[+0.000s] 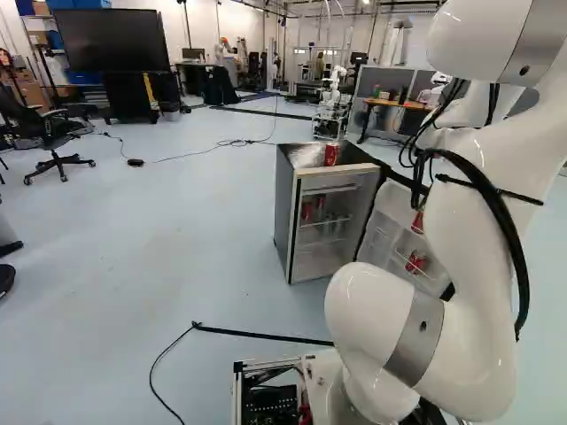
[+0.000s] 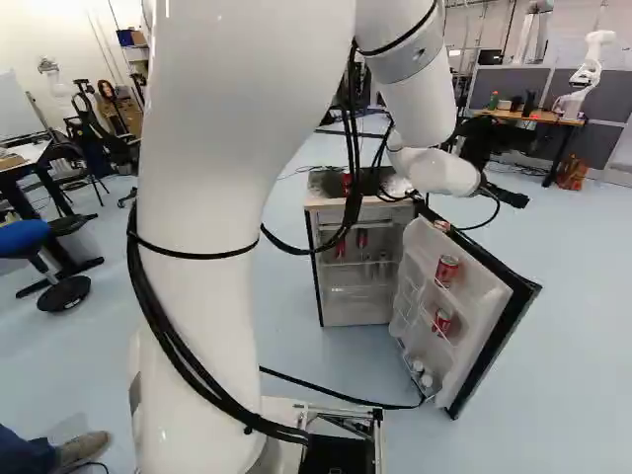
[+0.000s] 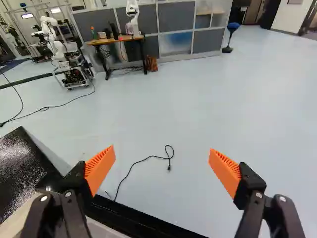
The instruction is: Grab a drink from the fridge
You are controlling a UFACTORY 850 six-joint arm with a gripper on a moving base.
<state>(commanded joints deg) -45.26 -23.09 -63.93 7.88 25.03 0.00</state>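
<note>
Gripper (image 2: pixel 510 197) is hanging above the open fridge door (image 2: pixel 486 308), higher than the door's racks. In the wrist view its two fingers are standing wide apart, orange pads (image 3: pixel 100 167) facing each other; the door's black top edge is running under them. An upper can (image 2: pixel 447 269) and a lower can (image 2: pixel 441 322) are sitting in the door racks, below the gripper and apart from it. Shelf cans (image 2: pixel 362 238) are standing inside the fridge (image 1: pixel 283 195), also lower than the gripper. A top can (image 1: pixel 331 154) is standing upright on the fridge's top, apart from the fingers. Ahead of the gripper, a cable (image 3: pixel 169 157) is lying on the floor (image 3: pixel 178 104). Farther off, another robot (image 3: pixel 60 53) is standing on a wheeled frame, and a desk (image 3: pixel 116 41) is standing by grey partitions (image 3: pixel 176 21).
</note>
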